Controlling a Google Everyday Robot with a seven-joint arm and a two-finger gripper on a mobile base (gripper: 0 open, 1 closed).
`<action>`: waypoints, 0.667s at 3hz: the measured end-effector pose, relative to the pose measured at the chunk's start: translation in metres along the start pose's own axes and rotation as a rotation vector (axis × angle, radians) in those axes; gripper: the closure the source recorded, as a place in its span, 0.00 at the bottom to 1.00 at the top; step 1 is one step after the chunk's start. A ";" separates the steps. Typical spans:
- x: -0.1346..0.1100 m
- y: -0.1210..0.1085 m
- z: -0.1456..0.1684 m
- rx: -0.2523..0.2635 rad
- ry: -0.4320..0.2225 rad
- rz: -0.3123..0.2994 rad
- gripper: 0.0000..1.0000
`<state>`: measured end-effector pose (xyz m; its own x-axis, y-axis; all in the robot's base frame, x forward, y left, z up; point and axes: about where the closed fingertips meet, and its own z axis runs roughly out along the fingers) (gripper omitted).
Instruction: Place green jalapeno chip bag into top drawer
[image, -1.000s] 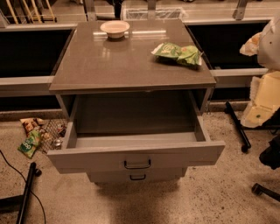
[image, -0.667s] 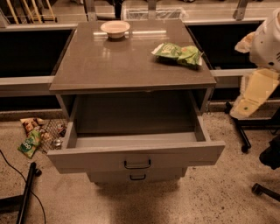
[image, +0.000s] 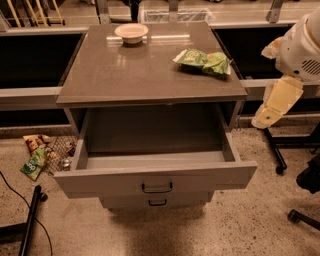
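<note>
Grey cabinet (image: 145, 70) mid-frame on speckled floor (image: 240, 225). Top drawer (image: 100, 181) is pulled well out and nothing shows inside; it has a dark bar handle (image: 157, 188) on its flat front. Lower drawer (image: 125, 202) sits just beneath, narrower, only its front and small handle showing. White robot arm (image: 302, 47) comes in at the right edge, off the cabinet's right side. Cream gripper (image: 264, 119) hangs from it tilted down-left, beside the cabinet's right edge well above the level of the drawer opening, touching nothing and holding nothing visible; cannot tell whether it is released or clenched. Chip bag (image: 202, 60), light green and shiny, lies flat on the cabinet top near the middle of the right edge, not in the drawer and apart from the gripper. Pale bowl (image: 131, 33) stands upright at the back of the top, left of centre, well apart from the bag. On the floor left of the cabinet are brown wrappers (image: 35, 142) and a small green packet (image: 34, 164). A black stand leg (image: 275, 152) is on the floor at right.
</note>
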<state>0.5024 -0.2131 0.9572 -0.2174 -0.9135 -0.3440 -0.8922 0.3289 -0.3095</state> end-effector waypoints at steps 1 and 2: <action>-0.002 -0.040 0.022 0.055 -0.034 0.011 0.00; -0.007 -0.095 0.047 0.132 -0.094 0.047 0.00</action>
<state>0.6078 -0.2268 0.9471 -0.2137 -0.8720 -0.4403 -0.8208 0.4047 -0.4031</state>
